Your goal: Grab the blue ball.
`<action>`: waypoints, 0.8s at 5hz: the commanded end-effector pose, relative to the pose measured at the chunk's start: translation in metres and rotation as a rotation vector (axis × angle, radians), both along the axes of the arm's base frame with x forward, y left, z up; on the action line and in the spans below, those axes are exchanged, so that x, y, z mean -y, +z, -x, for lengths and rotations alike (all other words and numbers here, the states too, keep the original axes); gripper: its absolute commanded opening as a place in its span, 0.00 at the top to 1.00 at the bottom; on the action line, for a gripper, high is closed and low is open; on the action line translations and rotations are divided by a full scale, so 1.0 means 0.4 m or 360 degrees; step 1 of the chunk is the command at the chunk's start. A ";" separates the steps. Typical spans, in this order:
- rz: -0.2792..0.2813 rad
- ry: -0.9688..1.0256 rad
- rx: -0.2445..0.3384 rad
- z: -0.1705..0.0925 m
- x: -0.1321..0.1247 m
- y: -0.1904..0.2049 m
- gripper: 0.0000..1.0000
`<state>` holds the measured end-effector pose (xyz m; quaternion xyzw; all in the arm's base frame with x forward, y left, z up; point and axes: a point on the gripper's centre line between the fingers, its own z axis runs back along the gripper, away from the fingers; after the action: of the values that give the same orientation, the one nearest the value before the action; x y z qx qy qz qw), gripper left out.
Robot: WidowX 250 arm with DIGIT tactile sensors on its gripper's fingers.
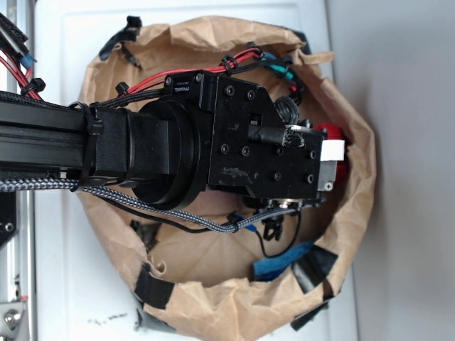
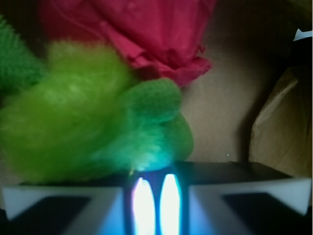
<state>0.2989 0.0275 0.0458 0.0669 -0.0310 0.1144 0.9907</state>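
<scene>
We see a white tabletop (image 1: 78,50) under the scene, smooth and evenly lit, with a few dark scuff marks near its lower edge. To the right, a pale grey surface (image 1: 405,177) runs the full height of the exterior view; we cannot tell whether it is wall or floor. At the far left stands a metal frame rail (image 1: 15,284) with bolts. The light is soft and diffuse, casting only faint shadows. The wrist view shows brown paper (image 2: 230,98), dimmer and warmer.

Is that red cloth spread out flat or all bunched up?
Bunched up. In the wrist view the red cloth shows crumpled folds, heaped behind the green plush toy.
</scene>
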 end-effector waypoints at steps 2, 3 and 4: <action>0.0049 -0.0110 0.0061 0.030 -0.012 0.095 0.93; 0.0118 -0.0149 0.0006 0.073 -0.025 0.182 0.00; 0.0179 -0.0149 0.0047 0.126 -0.036 0.277 0.00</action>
<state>0.2418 0.0331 0.1378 0.0051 -0.0104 0.0654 0.9978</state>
